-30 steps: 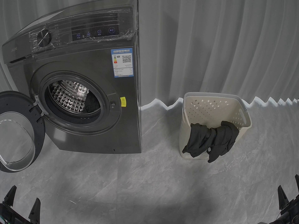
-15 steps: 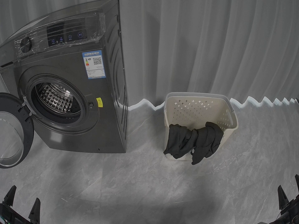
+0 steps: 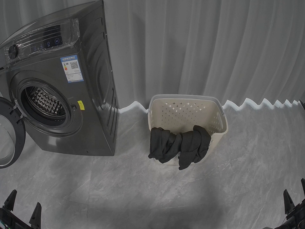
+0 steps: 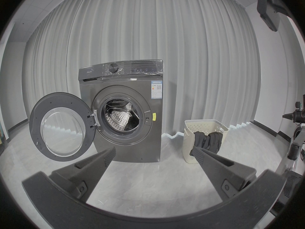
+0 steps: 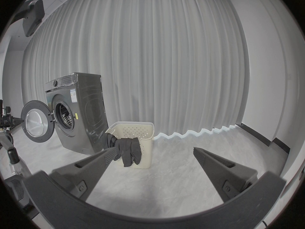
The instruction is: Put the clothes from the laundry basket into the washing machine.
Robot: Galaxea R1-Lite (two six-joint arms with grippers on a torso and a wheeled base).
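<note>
Plainly, left gripper [image 4: 153, 150] and right gripper [image 5: 154, 150] gape — clothes [image 3: 179, 145] drape laundry basket [image 3: 186, 113]; washing machine [image 3: 92, 89] open.

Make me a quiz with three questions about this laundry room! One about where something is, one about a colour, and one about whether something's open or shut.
1. The washing machine has a door that is: A shut; B swung open; C missing.
2. The laundry basket is: A red; B black; C cream.
3. The dark clothes are: A draped over the basket's front rim; B inside the washing machine; C on top of the washing machine.
Answers: 1 B, the door stands swung out to the side. 2 C, its pierced walls are cream. 3 A, they hang over its near rim.
</note>
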